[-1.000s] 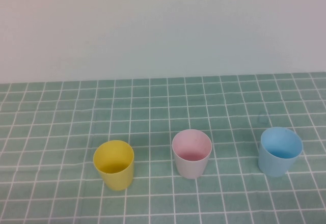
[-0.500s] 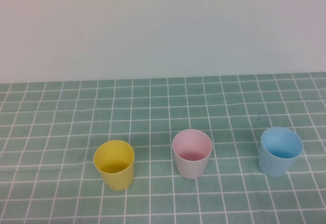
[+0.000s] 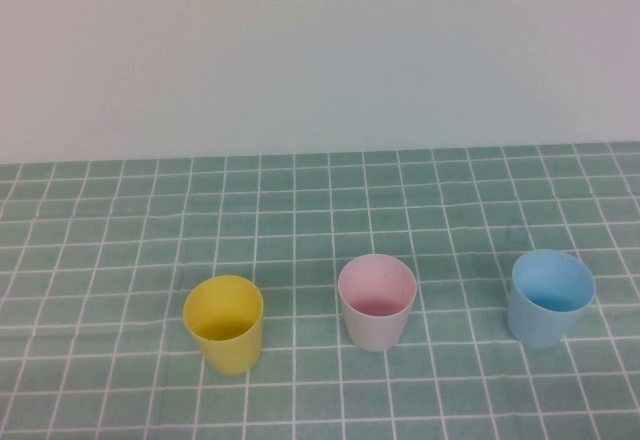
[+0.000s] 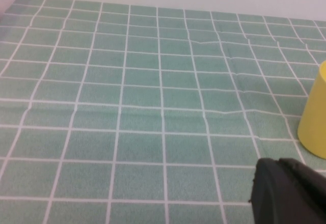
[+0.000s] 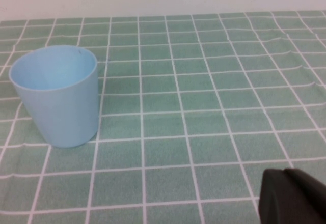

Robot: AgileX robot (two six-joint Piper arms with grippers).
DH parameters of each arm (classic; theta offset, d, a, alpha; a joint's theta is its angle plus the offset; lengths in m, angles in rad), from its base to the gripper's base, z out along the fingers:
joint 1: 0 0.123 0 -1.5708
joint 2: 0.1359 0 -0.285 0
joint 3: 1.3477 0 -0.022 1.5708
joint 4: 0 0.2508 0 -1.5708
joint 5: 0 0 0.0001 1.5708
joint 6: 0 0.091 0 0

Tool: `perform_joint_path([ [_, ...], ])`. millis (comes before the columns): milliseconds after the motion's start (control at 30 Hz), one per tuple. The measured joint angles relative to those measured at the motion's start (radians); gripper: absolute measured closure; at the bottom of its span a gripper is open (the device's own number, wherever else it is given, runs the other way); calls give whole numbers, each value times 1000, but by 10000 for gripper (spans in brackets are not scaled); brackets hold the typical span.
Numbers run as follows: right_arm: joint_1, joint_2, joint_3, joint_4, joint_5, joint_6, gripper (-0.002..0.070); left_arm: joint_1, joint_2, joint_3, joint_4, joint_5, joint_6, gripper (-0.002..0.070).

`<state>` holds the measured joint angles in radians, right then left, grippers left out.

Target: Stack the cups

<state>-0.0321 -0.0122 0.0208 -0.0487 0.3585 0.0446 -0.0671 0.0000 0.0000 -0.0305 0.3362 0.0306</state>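
Three cups stand upright on the green checked tablecloth (image 3: 120, 210), in a loose row across the near part of the table, each well apart from the next and none nested in another. The yellow cup (image 3: 224, 324) is the one on my left and sits slightly nearer to me than the others. The pink cup stands in the middle. The light blue cup (image 3: 549, 298) is on my right, close to the edge of the high view. All three mouths face up and nothing is in them that I can see.

My left gripper (image 4: 288, 192) hangs low over the cloth, away from the row, with the yellow cup near it and not touching; only a dark part of it shows at the edge of its wrist view. Its jaws are closed on nothing. My right gripper (image 5: 293, 196) is likewise low over the cloth, with the blue cup standing well clear of it, and its jaws are closed and empty too. Behind the table rises a plain pale wall (image 3: 320, 50).
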Motion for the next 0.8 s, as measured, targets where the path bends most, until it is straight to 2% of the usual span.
perform_joint_path([
  [633,0,0,0,-20,0,-11,678,0,0,0,0,-6,0,679],
  [700,0,0,0,-22,-11,-15,678,0,0,1,-6,-42,0,679],
  [800,0,0,6,-26,-83,-17,678,0,0,1,-29,-186,-22,679],
])
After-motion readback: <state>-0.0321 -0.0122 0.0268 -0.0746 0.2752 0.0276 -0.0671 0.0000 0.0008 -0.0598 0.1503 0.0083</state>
